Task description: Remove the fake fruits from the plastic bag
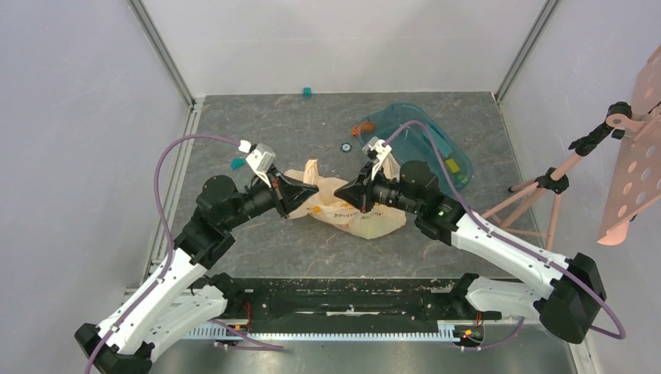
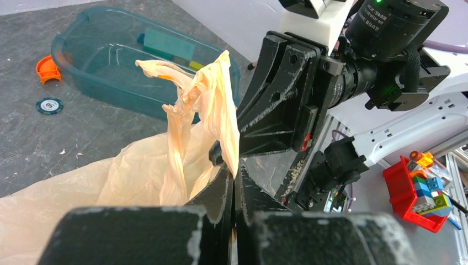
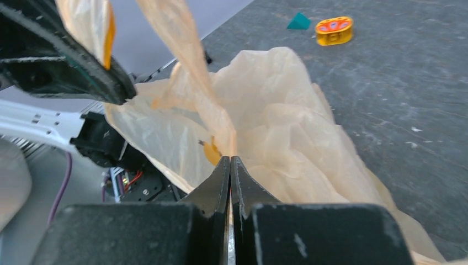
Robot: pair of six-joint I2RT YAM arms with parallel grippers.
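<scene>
The pale peach plastic bag (image 1: 355, 212) lies crumpled mid-table between both arms. My left gripper (image 1: 315, 189) is shut on the bag's left edge, with a handle loop (image 2: 212, 105) standing up from its tips (image 2: 236, 172). My right gripper (image 1: 348, 196) is shut on the bag's film (image 3: 276, 138) at its tips (image 3: 230, 160). A yellow patch of fruit (image 3: 211, 153) shows through the film just left of the right fingertips. A yellow-green shape (image 1: 376, 226) shows through the bag's near right part. The other fruits are hidden inside the bag.
A teal transparent tub (image 1: 438, 148) with coloured blocks stands behind the right arm, also in the left wrist view (image 2: 110, 61). An orange piece (image 1: 362, 129), a poker chip (image 1: 345, 146), a teal block (image 1: 308, 92) and an orange-yellow ring toy (image 3: 334, 31) lie around. A pink stand (image 1: 561, 183) is at right.
</scene>
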